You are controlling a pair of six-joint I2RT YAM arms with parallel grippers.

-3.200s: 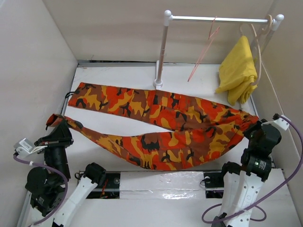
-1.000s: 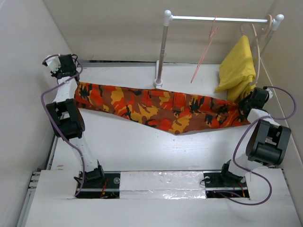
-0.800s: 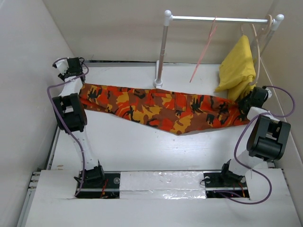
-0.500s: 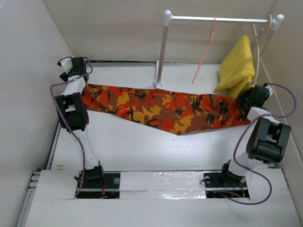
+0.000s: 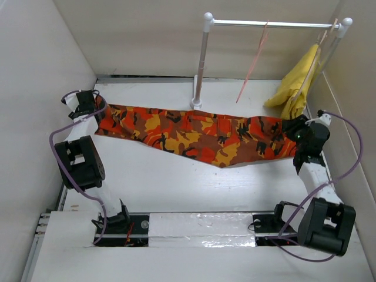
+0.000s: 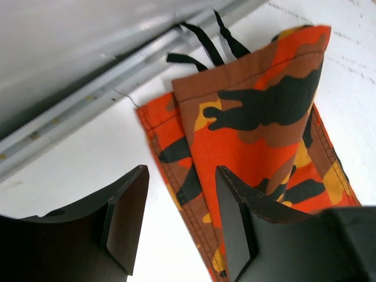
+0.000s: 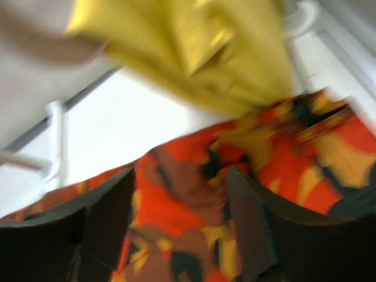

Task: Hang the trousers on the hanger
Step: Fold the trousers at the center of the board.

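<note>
The camouflage trousers [image 5: 200, 135] lie folded lengthwise across the far half of the table. Their leg cuffs [image 6: 258, 135] are at the left and their waist end [image 7: 194, 194] at the right. My left gripper [image 5: 94, 110] hovers at the cuffs, open [image 6: 182, 235], with one finger [image 6: 235, 223] over the fabric's edge and nothing clamped. At the waist end my right gripper [image 5: 296, 130] is also open [image 7: 182, 229] just above the cloth. That view is blurred. The thin pink hanger [image 5: 254, 59] hangs bare on the rail [image 5: 270, 24].
A yellow garment [image 5: 294, 88] on a pale hanger hangs tilted at the rail's right end, close above my right gripper [image 7: 194, 53]. The rail's white post [image 5: 200, 64] stands behind the trousers' middle. Walls close in on left, back and right.
Both grippers have opened and let go of the trousers' ends. Both arms have moved toward the far side. The yellow garment has swung to a tilt.
</note>
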